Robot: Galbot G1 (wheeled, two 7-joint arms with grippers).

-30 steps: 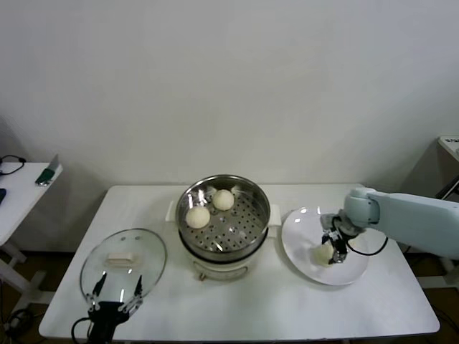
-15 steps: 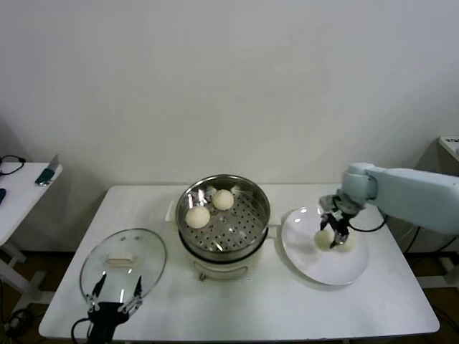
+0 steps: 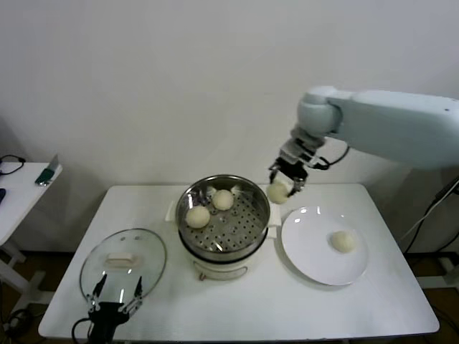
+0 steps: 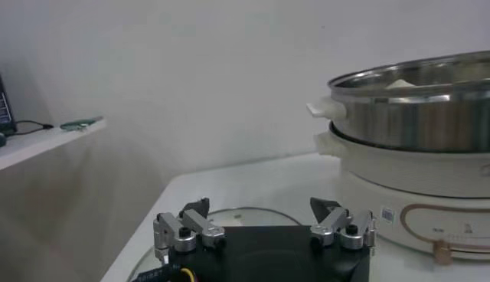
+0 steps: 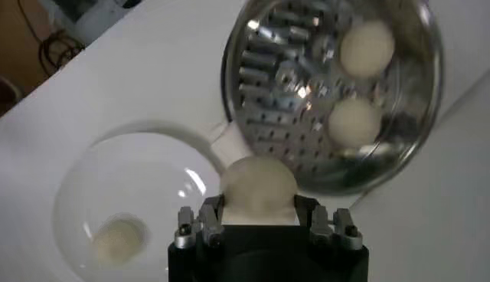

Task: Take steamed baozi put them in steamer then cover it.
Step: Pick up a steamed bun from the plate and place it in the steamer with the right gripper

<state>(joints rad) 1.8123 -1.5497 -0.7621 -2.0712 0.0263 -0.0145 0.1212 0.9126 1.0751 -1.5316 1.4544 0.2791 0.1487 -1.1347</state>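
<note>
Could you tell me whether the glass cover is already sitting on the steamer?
No, the cover lies flat on the table beside the open steamer, near the left gripper.

cream-white steamed baozi point(image 3: 198, 216); shiny steel steamer point(image 3: 223, 215) with perforated floor on a white base; clear glass cover point(image 3: 122, 261) with metal rim and cream handle; white plate point(image 3: 324, 245); white surface point(image 3: 301, 304); pale blue-grey right arm point(image 3: 387, 125) with black end effector point(image 3: 285, 180).
</note>
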